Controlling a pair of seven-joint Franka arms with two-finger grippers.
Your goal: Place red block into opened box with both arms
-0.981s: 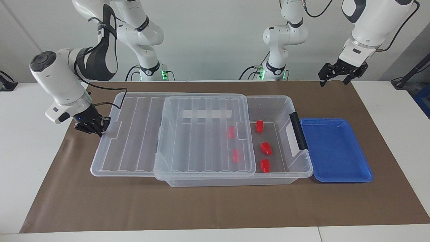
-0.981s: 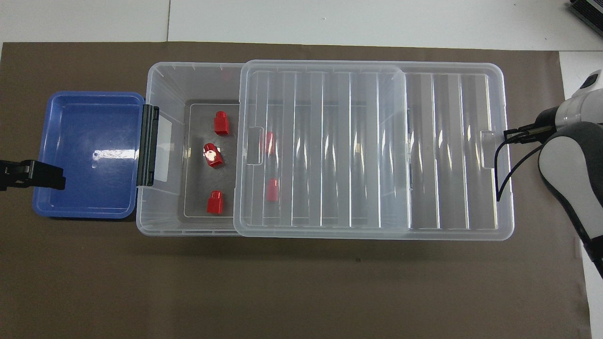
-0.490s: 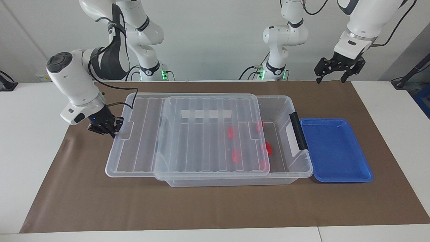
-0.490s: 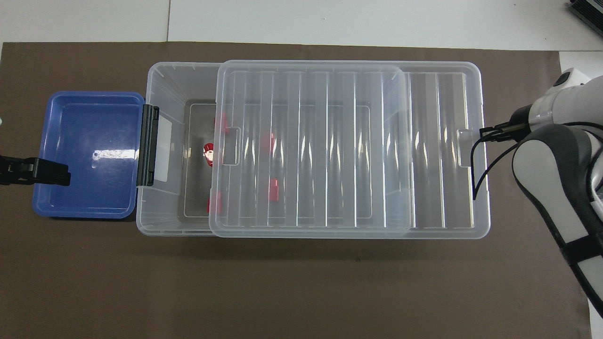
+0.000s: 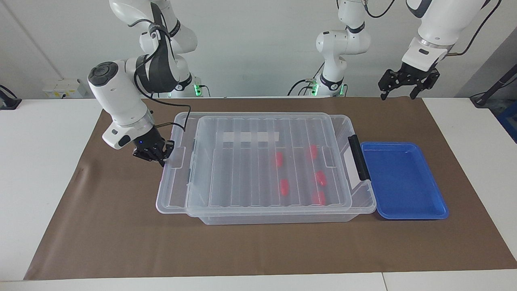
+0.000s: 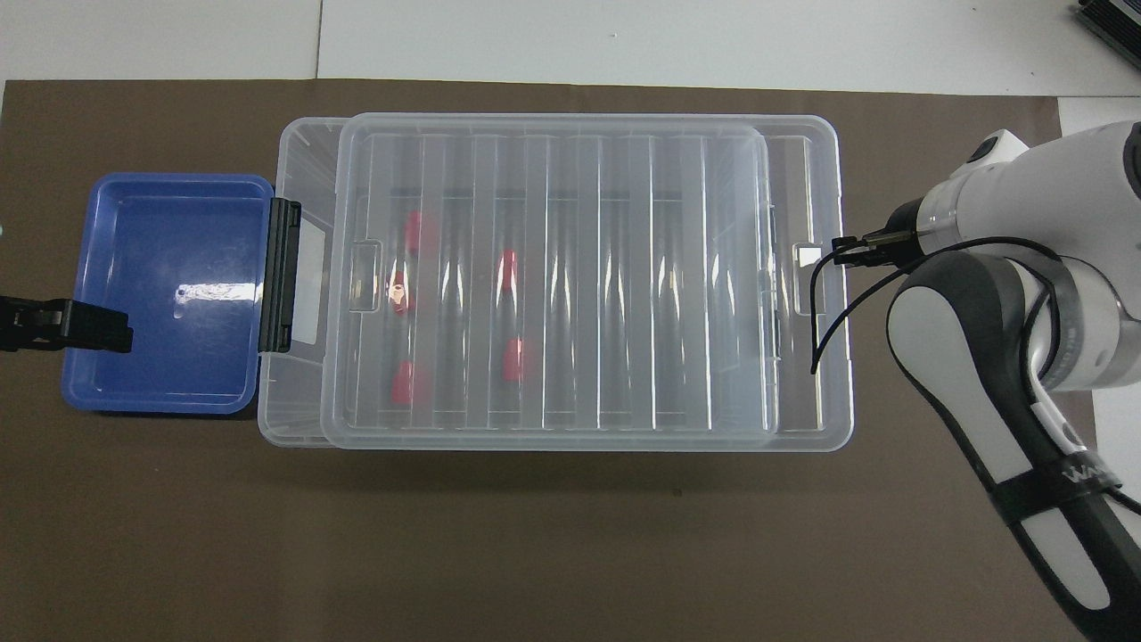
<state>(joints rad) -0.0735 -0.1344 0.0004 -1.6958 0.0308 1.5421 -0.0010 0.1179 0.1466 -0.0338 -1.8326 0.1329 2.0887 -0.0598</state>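
The clear box (image 5: 278,218) lies along the brown mat, its ribbed clear lid (image 5: 250,169) covering nearly all of it. Several red blocks (image 5: 278,159) lie on the box floor, seen through the lid (image 6: 553,276); one red block (image 6: 508,267) sits mid-box. My right gripper (image 5: 161,157) is shut on the lid's end tab at the right arm's end of the box; in the overhead view the right gripper (image 6: 842,242) shows just beside that tab. My left gripper (image 5: 406,83) hangs open in the air, holding nothing; from overhead the left gripper (image 6: 107,328) shows over the blue tray's outer edge.
A shallow blue tray (image 5: 400,178) with nothing in it sits against the box's black handle (image 5: 358,157) at the left arm's end of the table. The brown mat (image 5: 121,242) covers the table's middle, with white tabletop around it.
My right gripper has slid the lid along the box toward the left arm's end, covering the red blocks that lay exposed. The left gripper rose slightly, then held still.
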